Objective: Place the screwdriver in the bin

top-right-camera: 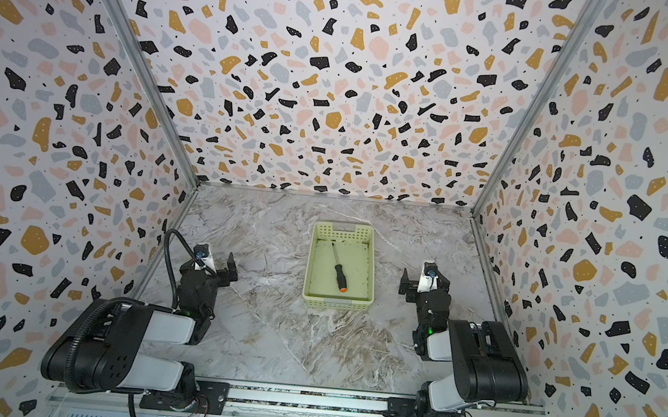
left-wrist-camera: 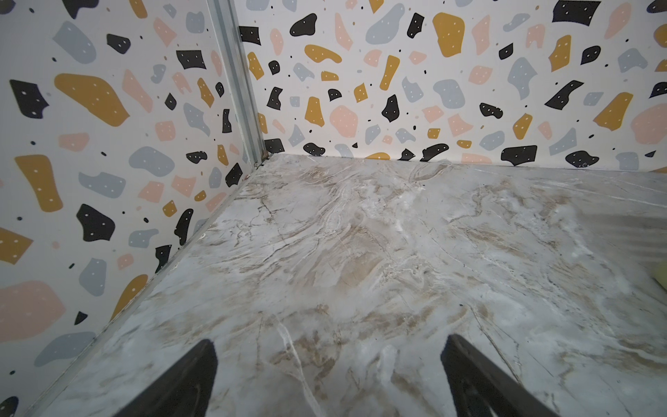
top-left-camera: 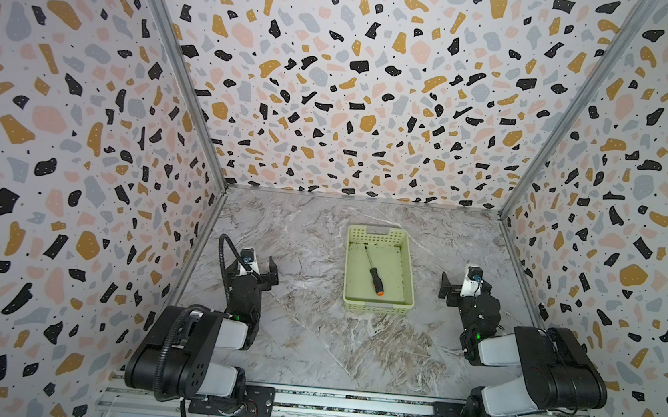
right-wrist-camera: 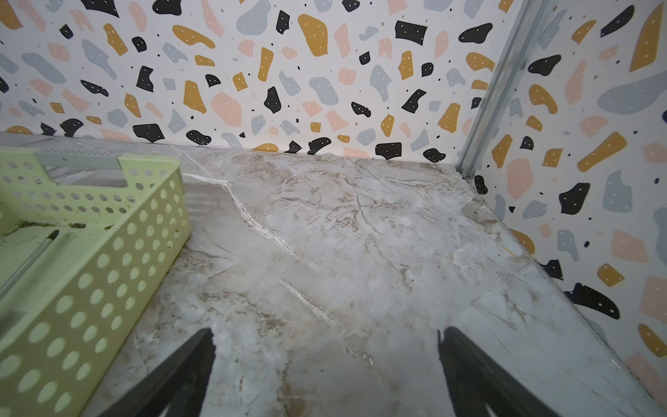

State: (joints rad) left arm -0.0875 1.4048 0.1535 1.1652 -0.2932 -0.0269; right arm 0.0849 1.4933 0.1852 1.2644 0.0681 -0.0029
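Observation:
The screwdriver lies flat inside the pale yellow-green bin at the table's middle. Its thin shaft points toward the back wall and its orange butt toward the front. In the right wrist view the bin's perforated wall stands beside my right gripper, and the shaft shows inside it. My right gripper is open and empty over bare table, to the right of the bin. My left gripper is open and empty, left of the bin.
The marble-patterned table is closed in by terrazzo-patterned walls at the left, back and right. Both arms are folded back near the front rail. A sliver of the bin shows at the edge of the left wrist view.

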